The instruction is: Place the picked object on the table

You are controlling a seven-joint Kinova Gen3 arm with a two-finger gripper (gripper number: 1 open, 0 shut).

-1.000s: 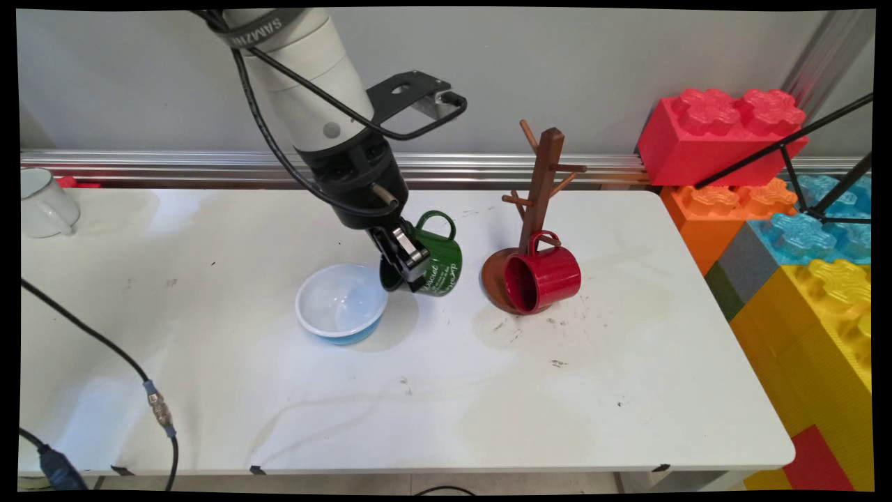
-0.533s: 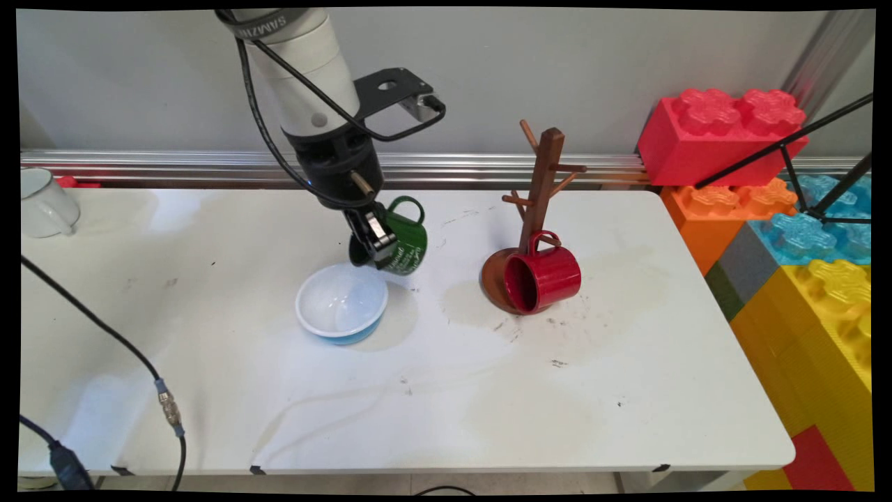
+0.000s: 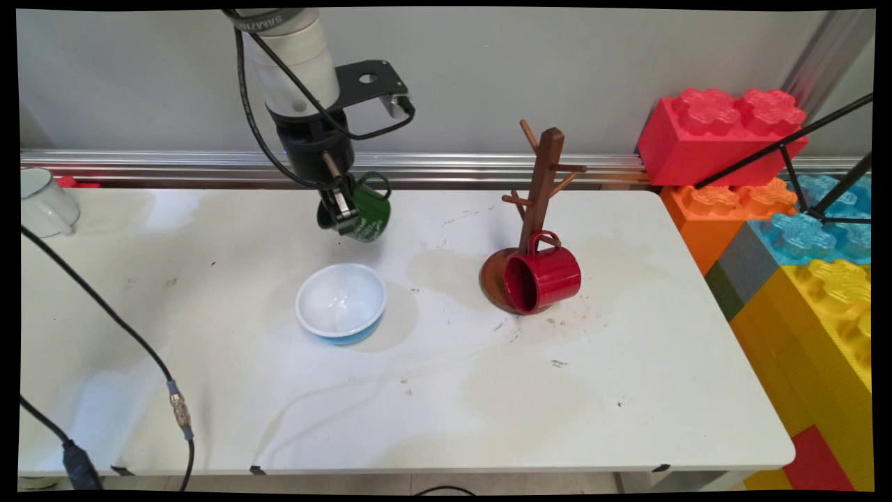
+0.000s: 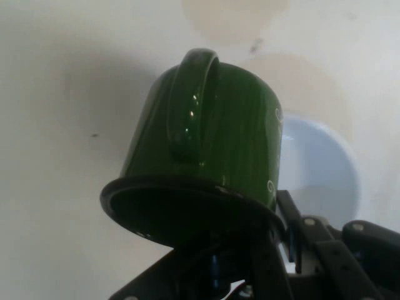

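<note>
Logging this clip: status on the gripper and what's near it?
Gripper shut on green mug, clamped at the rim, mug tilted, clear of table. Bowl below, nearer camera. Red mug at rack, apart.

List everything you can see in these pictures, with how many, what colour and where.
green mug: one, green with white lettering, held off the table by its rim
bowl: one, white inside and blue outside, on the table below the green mug
red mug: one, red, hanging by its handle from a low peg of the mug tree
mug tree: one, brown wood, right of centre
white mug: one, white, table's far left edge
toy bricks: stack, red, orange, blue, yellow, right of the table
table: one, white
gripper: one, black, clamped on the green mug's rim
</note>
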